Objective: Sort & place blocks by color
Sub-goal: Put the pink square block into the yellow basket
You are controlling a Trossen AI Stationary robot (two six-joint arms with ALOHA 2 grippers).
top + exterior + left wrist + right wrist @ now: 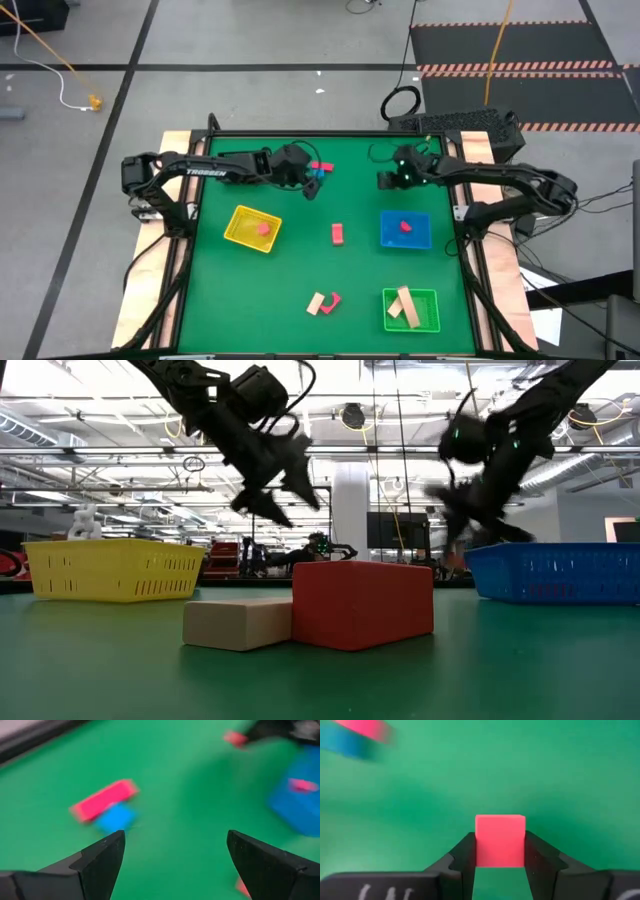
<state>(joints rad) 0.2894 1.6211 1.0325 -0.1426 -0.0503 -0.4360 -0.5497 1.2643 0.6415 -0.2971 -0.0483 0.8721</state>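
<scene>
From above, the green bench (250,290) carries a yellow tray (238,232) with a red block (265,227) in it, and this tray serves as the landmark. Well to its right sits the blue tray (418,238) holding another red block (406,226); between the two trays a red bar (338,234) lies on the bench. Down and to the right of the yellow tray a tan block and red block pair (323,302) lie touching, and farther right a green tray (428,312) holds tan bars (404,304). Above and right of the yellow tray a red bar and blue block (320,169) lie together, with the left end effector (310,186) just beside them. The right end effector (383,180) hangs farther right of the yellow tray, above the blue tray. In the low view a tan block (238,622) touches a big red block (362,604) at the front, right of the yellow tray (112,570); both arms hang above the bench. The left wrist view shows the left end effector (172,855) spread wide with nothing between its fingers (102,857), the red bar (104,800) and blue block (115,817) ahead on the green. The right wrist view shows the right end effector (500,851) pinching a red cube (500,841) between its fingers (462,856).
</scene>
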